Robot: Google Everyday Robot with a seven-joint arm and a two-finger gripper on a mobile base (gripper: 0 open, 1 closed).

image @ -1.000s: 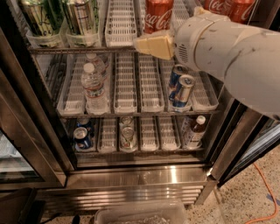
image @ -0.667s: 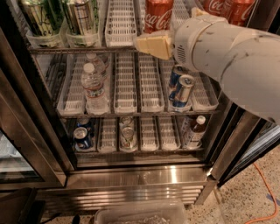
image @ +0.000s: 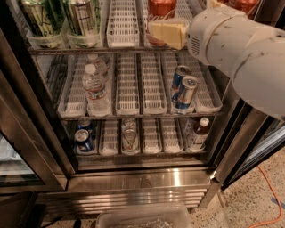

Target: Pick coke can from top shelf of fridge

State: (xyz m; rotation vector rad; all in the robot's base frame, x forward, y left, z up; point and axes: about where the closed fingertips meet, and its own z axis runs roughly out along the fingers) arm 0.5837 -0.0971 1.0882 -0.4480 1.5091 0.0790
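A red coke can (image: pixel 161 8) stands on the top shelf (image: pixel 122 26) of the fridge (image: pixel 142 178), right of the middle, with its top cut off by the frame edge. A second red can (image: pixel 242 5) stands farther right, partly behind my white arm (image: pixel 240 49). My gripper (image: pixel 156 32), with cream-coloured pads, sits at the front lip of the top shelf, right in front of the lower part of the first coke can and covering it.
Tall green-and-silver cans (image: pixel 40 18) stand at the top shelf's left. The middle shelf holds water bottles (image: pixel 95 91) and blue-and-silver cans (image: pixel 185 91). The bottom shelf holds cans (image: pixel 83 140) and a bottle (image: pixel 198 133). The dark door edge (image: pixel 240 142) is right, a clear bin (image: pixel 142 218) below.
My gripper and arm have moved a little right and up, closer in front of the red coke can. The cans and bottles have not moved.
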